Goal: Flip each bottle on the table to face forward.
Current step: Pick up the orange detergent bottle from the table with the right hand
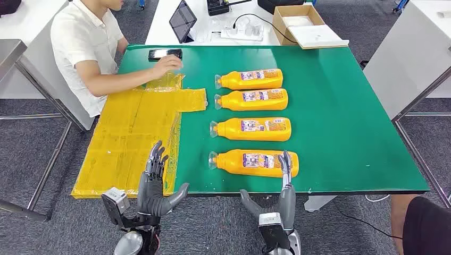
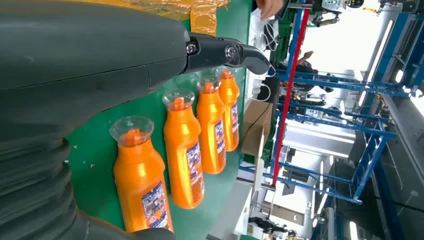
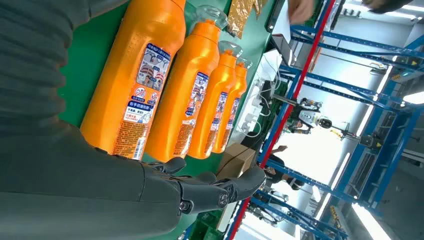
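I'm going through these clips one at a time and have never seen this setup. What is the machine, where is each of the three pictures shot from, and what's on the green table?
The machine is a humanoid robot with two silver arms ending in many-fingered hands. The wide picture is its own head view, looking down at the green table. Its left hand and right hand rise at the near edge, fingers apart, holding nothing.

The other two pictures come from cameras at each wrist and are turned sideways. The grey bulk in them is that arm's own hand: left hand, right hand.

On the table lie four orange bottles in a row, from the nearest bottle to the farthest bottle, caps pointing the robot's left. A yellow sheet covers the left part. A person sits there, one hand by a phone.
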Robot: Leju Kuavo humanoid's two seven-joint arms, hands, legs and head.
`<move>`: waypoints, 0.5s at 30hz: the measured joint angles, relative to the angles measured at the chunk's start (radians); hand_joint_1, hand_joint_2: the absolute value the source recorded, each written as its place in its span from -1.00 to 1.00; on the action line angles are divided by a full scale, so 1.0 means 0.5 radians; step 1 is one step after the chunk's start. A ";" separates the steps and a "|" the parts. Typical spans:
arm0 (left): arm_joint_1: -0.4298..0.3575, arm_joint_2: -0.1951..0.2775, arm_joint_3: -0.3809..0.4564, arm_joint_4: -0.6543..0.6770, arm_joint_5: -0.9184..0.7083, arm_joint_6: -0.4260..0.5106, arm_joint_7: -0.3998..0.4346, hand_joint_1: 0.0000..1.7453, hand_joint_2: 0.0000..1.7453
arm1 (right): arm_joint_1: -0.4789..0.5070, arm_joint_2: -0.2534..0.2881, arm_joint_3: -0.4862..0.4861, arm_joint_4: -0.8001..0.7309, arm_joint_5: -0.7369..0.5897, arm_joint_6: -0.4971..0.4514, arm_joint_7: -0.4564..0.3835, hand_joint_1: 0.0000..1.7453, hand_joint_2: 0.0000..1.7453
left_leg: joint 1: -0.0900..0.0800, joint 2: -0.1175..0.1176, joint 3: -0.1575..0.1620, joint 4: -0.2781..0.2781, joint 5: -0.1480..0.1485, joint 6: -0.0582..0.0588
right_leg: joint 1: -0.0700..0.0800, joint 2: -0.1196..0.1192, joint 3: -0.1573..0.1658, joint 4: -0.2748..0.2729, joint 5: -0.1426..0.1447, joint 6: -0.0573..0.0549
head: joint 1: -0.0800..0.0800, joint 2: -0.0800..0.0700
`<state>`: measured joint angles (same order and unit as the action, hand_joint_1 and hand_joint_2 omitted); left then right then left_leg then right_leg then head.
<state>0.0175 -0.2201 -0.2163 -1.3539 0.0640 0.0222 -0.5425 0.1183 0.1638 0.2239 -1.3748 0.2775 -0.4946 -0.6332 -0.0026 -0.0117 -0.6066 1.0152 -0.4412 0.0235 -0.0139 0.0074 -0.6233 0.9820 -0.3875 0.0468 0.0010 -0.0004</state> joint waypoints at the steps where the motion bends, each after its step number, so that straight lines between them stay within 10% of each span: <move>1: 0.000 0.000 0.000 0.000 -0.009 0.010 -0.002 -1.00 1.00 | 0.000 -0.001 0.000 0.000 0.013 -0.006 0.001 -1.00 1.00 | 0.000 0.000 0.000 0.000 0.000 0.000 | 0.000 0.000 0.000 0.000 0.000 0.000 | 0.000 0.000; 15: -0.026 -0.001 -0.033 0.002 -0.127 -0.013 0.002 -1.00 1.00 | -0.114 -0.251 -0.033 0.042 0.703 0.054 0.429 -1.00 1.00 | -0.001 0.000 0.000 0.000 0.000 0.000 | -0.001 0.000 0.000 0.000 0.001 0.001 | 0.000 0.000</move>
<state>0.0045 -0.2205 -0.2330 -1.3527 0.0005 0.0155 -0.5414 0.0614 0.0385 0.2073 -1.3538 0.6290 -0.4674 -0.4188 -0.0032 -0.0117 -0.6066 1.0153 -0.4411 0.0236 -0.0142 0.0074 -0.6232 0.9818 -0.3872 0.0472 0.0009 -0.0004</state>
